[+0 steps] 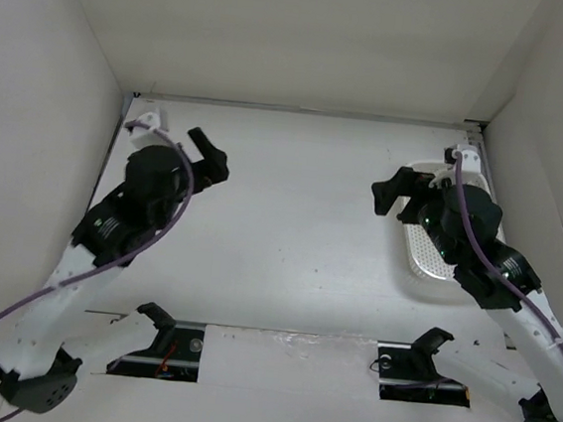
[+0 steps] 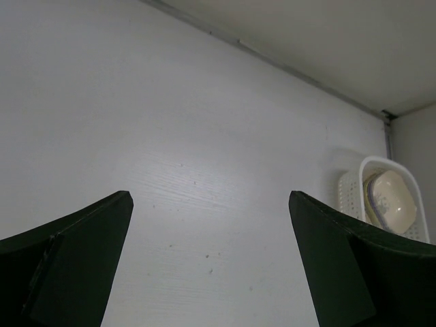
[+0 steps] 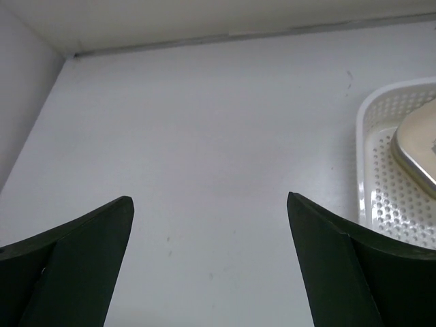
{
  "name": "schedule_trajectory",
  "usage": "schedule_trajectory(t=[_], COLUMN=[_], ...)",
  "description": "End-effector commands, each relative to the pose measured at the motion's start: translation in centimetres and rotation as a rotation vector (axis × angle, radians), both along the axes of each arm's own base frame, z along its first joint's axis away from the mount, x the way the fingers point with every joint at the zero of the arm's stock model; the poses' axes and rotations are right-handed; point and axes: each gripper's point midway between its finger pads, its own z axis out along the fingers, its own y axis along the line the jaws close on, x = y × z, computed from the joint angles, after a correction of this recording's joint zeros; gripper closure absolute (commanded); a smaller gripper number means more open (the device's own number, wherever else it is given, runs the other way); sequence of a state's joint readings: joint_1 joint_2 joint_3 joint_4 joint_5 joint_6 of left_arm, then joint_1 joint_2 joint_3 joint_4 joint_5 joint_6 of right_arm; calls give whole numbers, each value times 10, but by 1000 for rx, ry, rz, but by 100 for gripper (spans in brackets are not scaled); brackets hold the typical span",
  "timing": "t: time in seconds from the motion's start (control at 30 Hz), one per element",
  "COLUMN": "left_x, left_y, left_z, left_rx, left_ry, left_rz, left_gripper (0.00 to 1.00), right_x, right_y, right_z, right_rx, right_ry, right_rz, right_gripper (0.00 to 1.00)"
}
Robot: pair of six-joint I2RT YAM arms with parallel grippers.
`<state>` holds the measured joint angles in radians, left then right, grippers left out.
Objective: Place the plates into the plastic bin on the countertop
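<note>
My two grippers hung over the white countertop (image 1: 288,242), both empty. The left gripper (image 1: 207,154) was at the far left, its jaws spread wide with only bare surface between them. The right gripper (image 1: 393,194) was at the far right, jaws likewise wide apart and holding nothing.

The bin (image 1: 424,263) lay on the countertop at the far right, close to the right wall (image 1: 559,128), its long side running away from the arm bases. My right arm (image 1: 478,245) reached over it and hid much of it from the top camera.

The plates (image 2: 392,201) sat stacked inside the bin, at its far end as far as I could judge. A cream one with a small print lay on top, and a purplish edge seemed to show beneath it; the stack was too small to count.

The surface was plain and faintly grained, with a few dark flecks. The left wall (image 1: 43,98), back wall (image 1: 299,33) and right wall enclosed it, all white, and a thin metal strip (image 2: 272,58) ran along the foot of the back wall.
</note>
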<state>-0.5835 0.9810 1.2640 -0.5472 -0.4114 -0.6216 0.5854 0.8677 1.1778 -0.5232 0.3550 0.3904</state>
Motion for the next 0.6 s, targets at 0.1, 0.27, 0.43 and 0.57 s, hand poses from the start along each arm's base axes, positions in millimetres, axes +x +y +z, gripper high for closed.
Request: schedule_trajectory(t=[0.1,0.27,0.43,0.57], left_x=[-75,-107,-123,-119], left_y=[82,119,129,127], left_z=[21,6,9,6], left_rx=[-19,-77,-155,-147], left_ry=[-146,-228,-302,-293], left_rz=[153,248,255,254], left_gripper=[0,0,0,0], right_x=[-53,-83,-96,-97], right_y=[-9,-20,-33,-35], right_z=[-21,-19,-12,-11], right_rx=[-132,-110,-99,-93], right_ry=[45,23,10,3], right_rz=[70,145,144,144], right_gripper=[0,0,0,0])
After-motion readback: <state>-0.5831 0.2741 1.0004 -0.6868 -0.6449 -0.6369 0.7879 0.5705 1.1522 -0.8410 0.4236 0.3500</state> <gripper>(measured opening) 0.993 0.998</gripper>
